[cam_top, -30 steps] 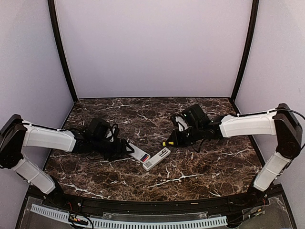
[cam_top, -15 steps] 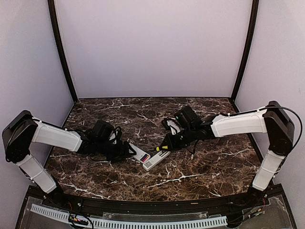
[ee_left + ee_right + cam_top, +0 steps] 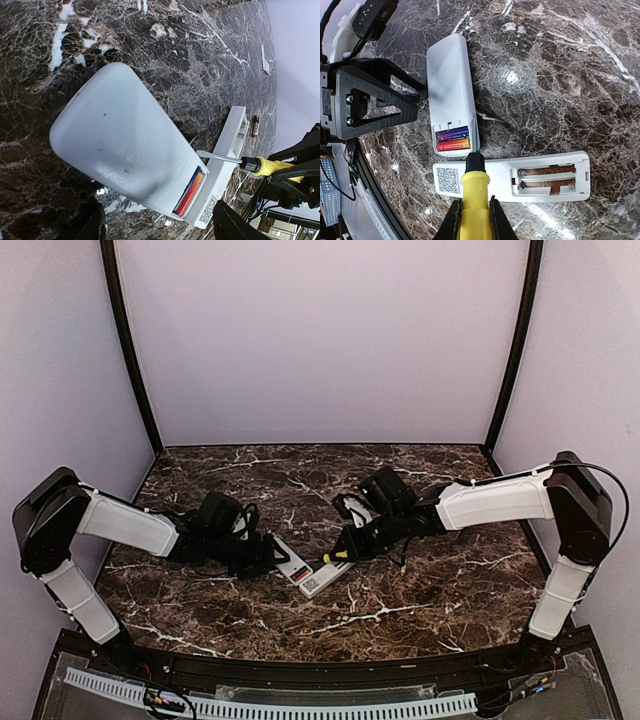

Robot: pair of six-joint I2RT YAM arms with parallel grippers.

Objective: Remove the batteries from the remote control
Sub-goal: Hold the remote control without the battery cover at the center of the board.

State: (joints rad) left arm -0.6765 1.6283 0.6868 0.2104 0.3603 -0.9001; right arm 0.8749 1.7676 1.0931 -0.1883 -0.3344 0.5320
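- Two batteries (image 3: 453,140) lie side by side in the open compartment at one end of a white remote control (image 3: 447,75). One has a purple wrap, the other a red and orange wrap.
- The remote control lies back up near the middle of the desk (image 3: 420,600), a little toward its left and near edges.
- A loose battery (image 3: 255,126), dark with a gold band, lies on the desk well apart from the far end of a second remote (image 3: 502,192).
- The second remote, also white, lies crosswise just beside the open end of the first. Its own compartment is open and shows bare metal contacts, and a QR label (image 3: 447,177) sits near one end.
- A yellow-handled screwdriver (image 3: 475,195) passes over the second remote beside that label. In the left wrist view its metal shaft reaches the rim of the loaded compartment. Whether the tip touches a battery cannot be told.
- The right gripper (image 3: 475,220) is clamped on the screwdriver's yellow handle, with its fingers (image 3: 451,223) pressed against both sides.
- The left gripper (image 3: 162,226) has its jaws set wide with the loaded remote control between them.
- In the right wrist view one left finger (image 3: 416,93) touches the remote's long side. Whether the pair actually squeezes the remote cannot be told.
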